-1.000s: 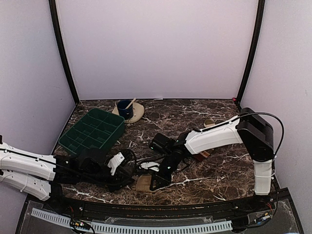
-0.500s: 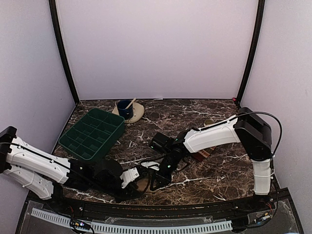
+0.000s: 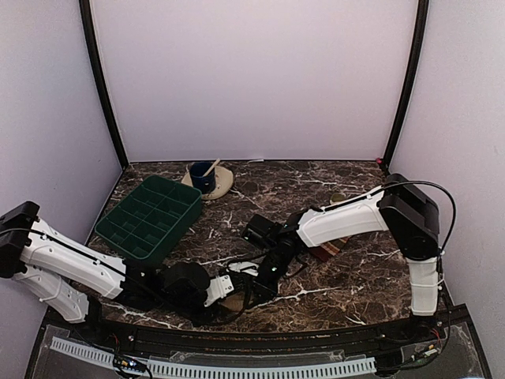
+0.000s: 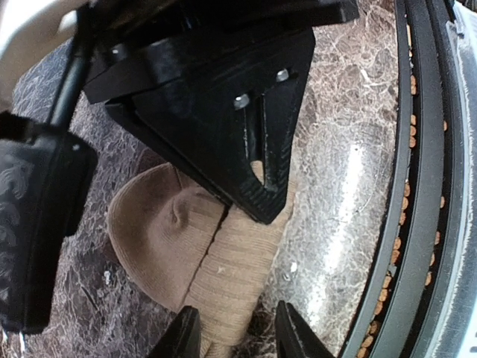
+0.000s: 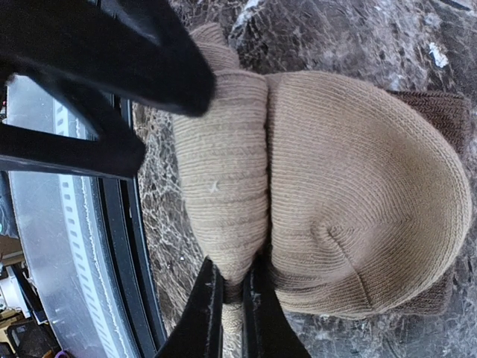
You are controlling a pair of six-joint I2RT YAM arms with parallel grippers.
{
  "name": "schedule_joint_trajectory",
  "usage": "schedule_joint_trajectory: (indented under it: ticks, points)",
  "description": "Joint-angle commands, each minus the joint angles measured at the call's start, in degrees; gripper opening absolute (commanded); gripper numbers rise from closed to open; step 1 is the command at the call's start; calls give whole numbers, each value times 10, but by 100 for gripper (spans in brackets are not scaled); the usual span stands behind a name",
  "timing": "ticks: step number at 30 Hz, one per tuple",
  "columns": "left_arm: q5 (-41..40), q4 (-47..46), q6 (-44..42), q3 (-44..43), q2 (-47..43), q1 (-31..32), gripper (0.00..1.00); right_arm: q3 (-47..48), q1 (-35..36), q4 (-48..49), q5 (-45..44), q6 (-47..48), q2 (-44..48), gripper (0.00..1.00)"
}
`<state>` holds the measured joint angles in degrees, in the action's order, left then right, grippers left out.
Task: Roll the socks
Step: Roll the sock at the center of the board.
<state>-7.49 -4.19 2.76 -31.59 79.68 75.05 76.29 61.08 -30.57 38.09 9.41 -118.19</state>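
Observation:
The plain tan sock (image 5: pixel 358 194) lies flat near the table's front edge, with one side rolled into a thick tube (image 5: pixel 223 179). My right gripper (image 5: pixel 232 309) is shut on the near end of that roll. In the left wrist view, my left gripper (image 4: pixel 237 339) is open, its fingers either side of the roll's (image 4: pixel 231 276) other end, with the right gripper's black body just beyond. From above, both grippers (image 3: pixel 229 294) (image 3: pixel 254 294) meet over the tan sock (image 3: pixel 233 302). The striped sock (image 3: pixel 330 251) lies under the right forearm, mostly hidden.
A green compartment tray (image 3: pixel 150 215) stands at the back left. Behind it, a blue cup with a spoon (image 3: pixel 203 178) rests on a tan dish. A small tan object (image 3: pixel 339 197) sits at the back right. The black front rail (image 4: pixel 417 186) runs close beside the sock.
My left arm has swung right along the front edge to the sock's roll, and its jaws have widened. The right gripper has stayed shut on the roll.

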Motion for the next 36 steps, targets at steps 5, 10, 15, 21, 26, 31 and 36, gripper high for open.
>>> schedule_joint_trajectory:
  ticks: [5, 10, 15, 21, 26, 31, 36]
  points:
    - [-37, -2, -43, -22, 27, 9, 37, 4, -4, -44, -7, 9, -25, 2]
    - [-45, -3, -52, -25, 32, 10, 37, 6, -4, -46, -3, 10, -28, 2]
    - [-39, -12, -67, -26, 33, 10, 37, 8, -5, -50, -2, 12, -29, 2]
    - [-17, -15, -82, -29, 41, 9, 37, 11, -5, -52, -2, 13, -31, 2]
    - [-7, -13, -85, -33, 55, 10, 37, 14, -5, -54, -1, 14, -32, 2]
    - [-4, -7, -85, -40, 68, 10, 35, 13, -5, -55, 0, 15, -32, 2]
    - [-6, 5, -79, -45, 77, 10, 18, 11, -6, -54, -1, 15, -32, 2]
